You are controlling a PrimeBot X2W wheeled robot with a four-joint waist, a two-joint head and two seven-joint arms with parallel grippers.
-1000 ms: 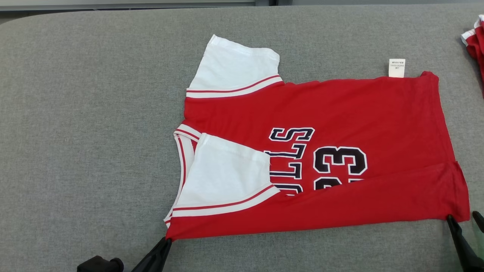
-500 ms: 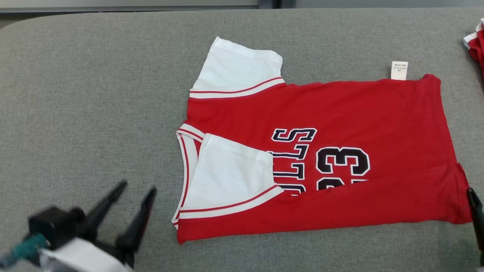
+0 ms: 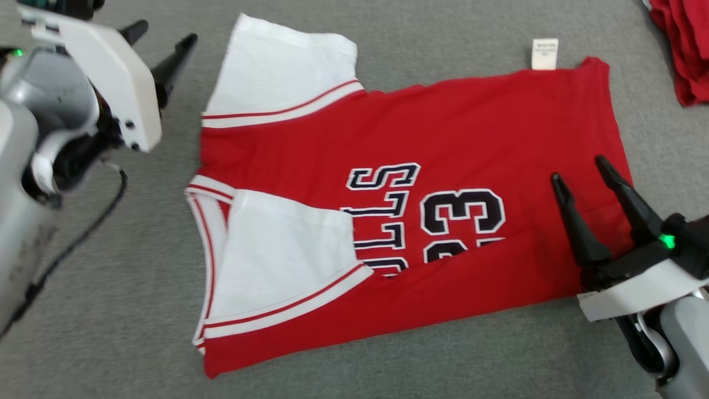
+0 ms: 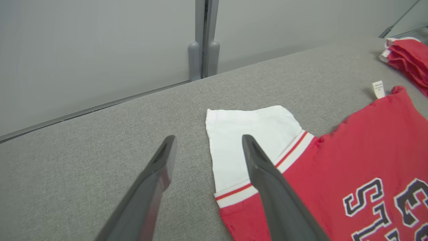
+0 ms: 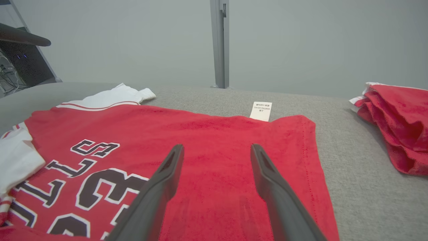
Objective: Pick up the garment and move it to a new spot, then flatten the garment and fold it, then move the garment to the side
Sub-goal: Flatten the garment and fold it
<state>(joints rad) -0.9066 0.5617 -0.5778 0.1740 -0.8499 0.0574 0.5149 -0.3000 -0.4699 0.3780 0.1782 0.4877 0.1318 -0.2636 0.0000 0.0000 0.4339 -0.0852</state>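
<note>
**Both grippers spread wide and empty beside a half-folded jersey**

The left gripper stood with its two dark fingers well apart and nothing between them. It was at the far left of the garment, over bare cloth-covered table, just left of the far white sleeve. In the left wrist view, the left gripper showed one finger over the grey surface and the other crossing in front of that sleeve's striped cuff.

The right gripper was likewise spread and held nothing. Its fingers pointed over the right-hand hem end of the garment. In the right wrist view, red cloth lay under and between the fingers of the right gripper. Whether the tips touched it could not be told.

The garment, a red jersey with white sleeves, lay flat across the middle of the table, collar to the left and hem to the right. Its near sleeve was folded in over the chest, and the near long edge was turned up over part of the dark lettering and the number. A small white care label stuck out from the far edge near the hem.

At the far right lay another red garment, bunched and well apart from the jersey.
</note>
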